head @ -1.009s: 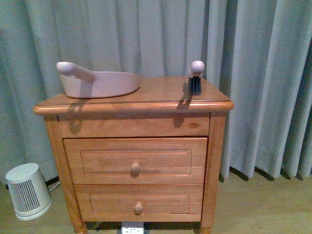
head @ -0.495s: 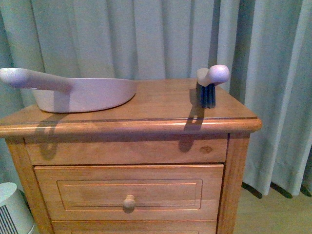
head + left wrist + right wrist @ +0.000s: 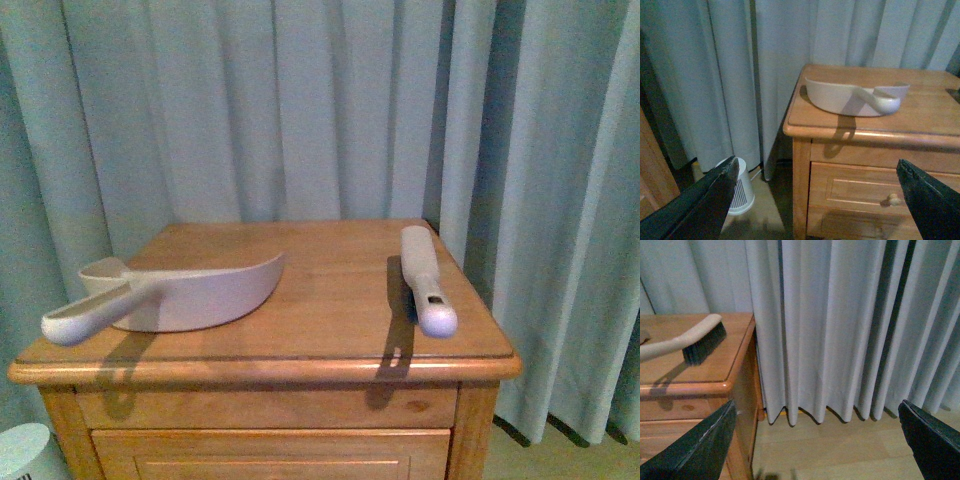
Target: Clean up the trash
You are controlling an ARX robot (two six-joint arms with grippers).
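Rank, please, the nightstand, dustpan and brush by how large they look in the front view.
1. nightstand: largest, though the frame cuts it off.
2. dustpan.
3. brush: smallest.
The dustpan and brush lie at similar depth, so their order seems safe.

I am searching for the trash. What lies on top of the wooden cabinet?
A beige dustpan and a brush lie apart on the cabinet top. No trash shows there, but the dustpan's wall hides its inside.

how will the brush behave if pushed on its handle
The brush looks like stiff, light plastic. It rests on its bristles with the handle raised, so a downward push would probably tip it; sideways it likely slides.
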